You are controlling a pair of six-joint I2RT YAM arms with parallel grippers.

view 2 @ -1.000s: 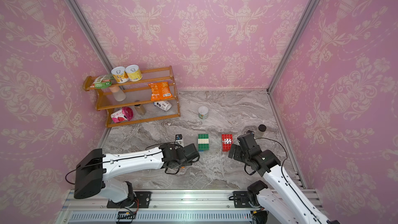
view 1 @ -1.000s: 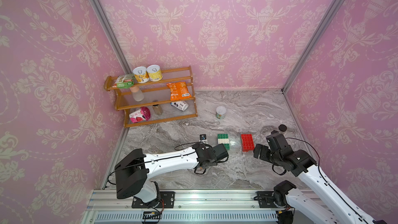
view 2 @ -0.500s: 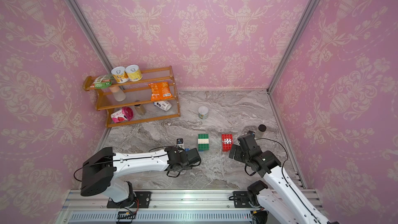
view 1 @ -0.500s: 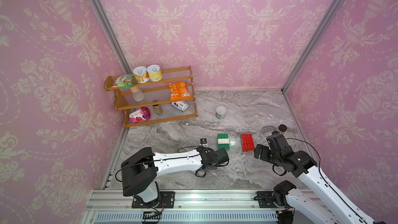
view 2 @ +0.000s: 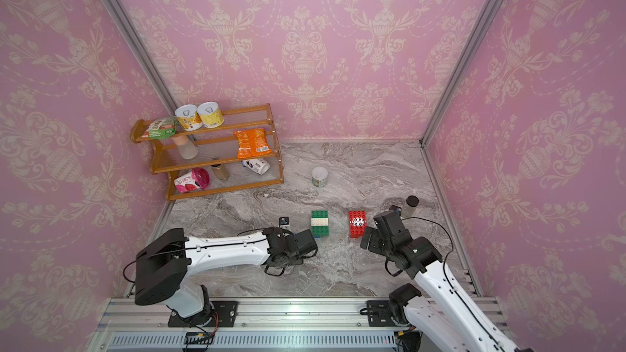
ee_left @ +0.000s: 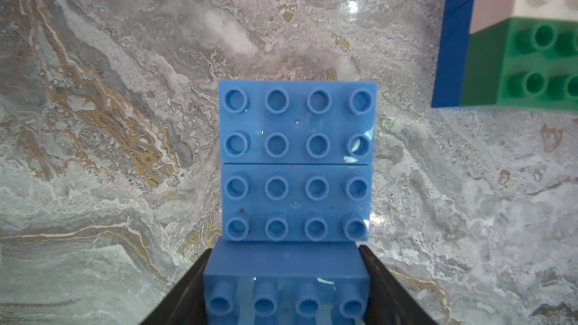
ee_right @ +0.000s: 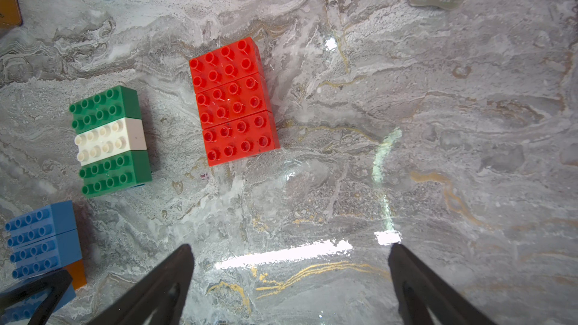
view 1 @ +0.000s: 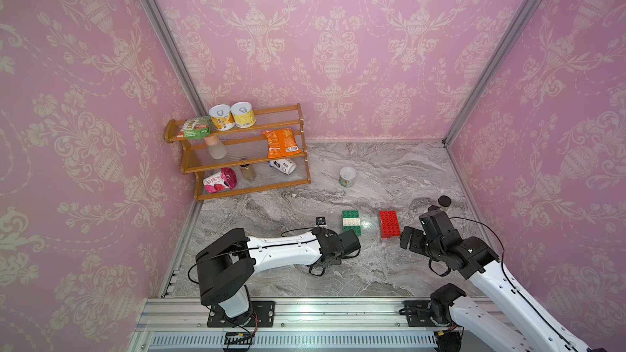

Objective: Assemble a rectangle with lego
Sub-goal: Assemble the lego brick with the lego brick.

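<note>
My left gripper [ee_left: 286, 279] is shut on a light-blue lego block [ee_left: 295, 157] of several 2x4 bricks, its fingers [ee_left: 380, 279] pressed on both sides of the nearest brick. In the right wrist view this blue block [ee_right: 40, 239] has an orange brick [ee_right: 76, 273] under it. Just beyond it stands a green-white-green lego stack [view 1: 351, 221] [view 2: 320, 222] [ee_right: 109, 142] on a dark-blue brick [ee_left: 450, 42]. To its right lies a red lego block [view 1: 389, 224] [view 2: 357, 224] [ee_right: 236, 104]. My right gripper [ee_right: 291, 276] [view 1: 406, 237] hangs open, nearer than the red block, holding nothing.
A wooden shelf [view 1: 250, 191] with tins and snack packets fills the back left corner. A small can [view 1: 347, 177] stands mid-floor. A black-capped bottle [view 1: 444, 202] is behind my right arm. My left wrist camera is left of the green stack.
My left arm has swung its shoulder and elbow rightward and sunk lower, keeping the blue block near the green stack. The right arm has not moved.
</note>
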